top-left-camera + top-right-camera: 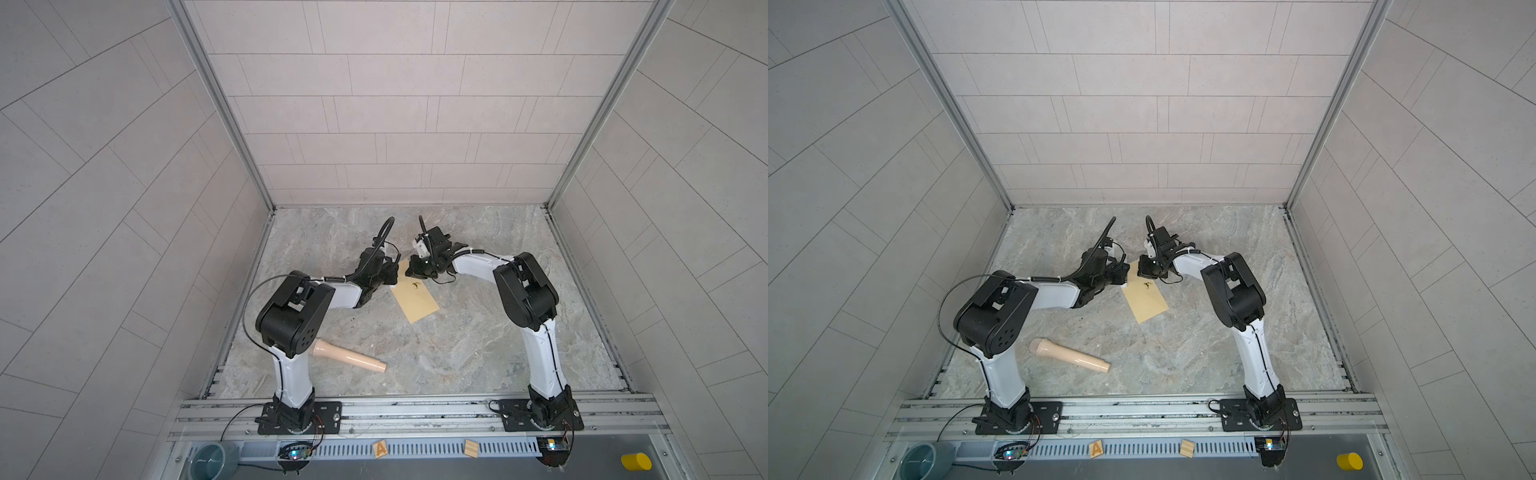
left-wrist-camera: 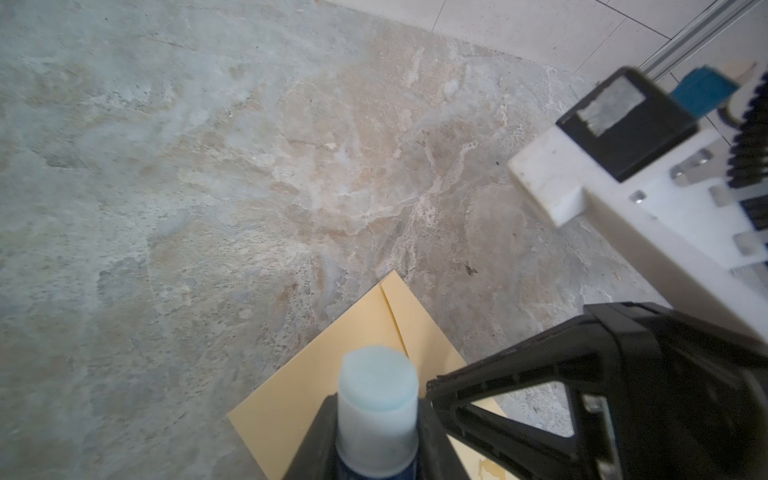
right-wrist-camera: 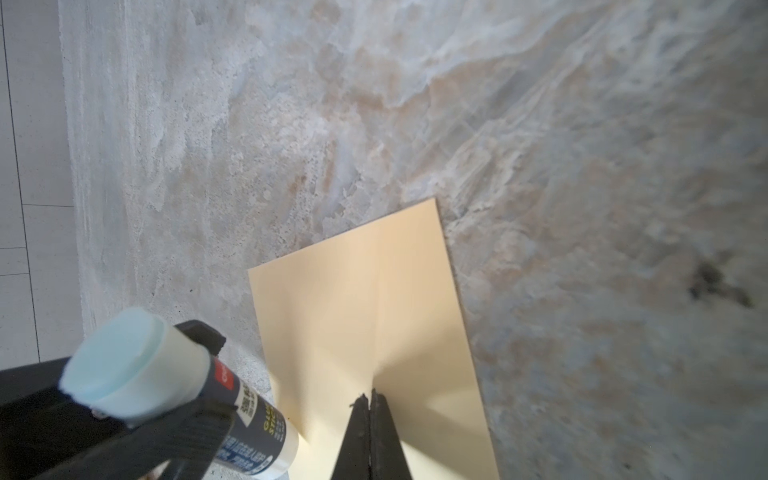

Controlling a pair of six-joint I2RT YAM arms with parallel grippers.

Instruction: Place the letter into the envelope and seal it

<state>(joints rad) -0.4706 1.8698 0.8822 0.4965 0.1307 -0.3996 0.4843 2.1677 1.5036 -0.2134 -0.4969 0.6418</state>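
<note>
The tan envelope (image 1: 415,297) (image 1: 1145,300) lies flat mid-table, with a small dark mark on it. My left gripper (image 1: 392,275) (image 2: 376,419) is shut on a capped glue stick (image 2: 376,386) (image 3: 137,365) with a pale blue end, held just over the envelope's (image 2: 316,374) far left corner. From the other side my right gripper (image 1: 409,272) (image 3: 369,397) has its jaws shut together, with the tips down on a crease in the envelope (image 3: 353,291). Whether they pinch the paper I cannot tell. The letter shows in no view.
A beige tapered handle (image 1: 349,355) (image 1: 1069,355) lies on the marble near the left arm's base. Past the front rail sit a teal bowl (image 1: 214,457), two wooden blocks (image 1: 380,449) and a yellow cylinder (image 1: 636,461). Grey panel walls enclose the table.
</note>
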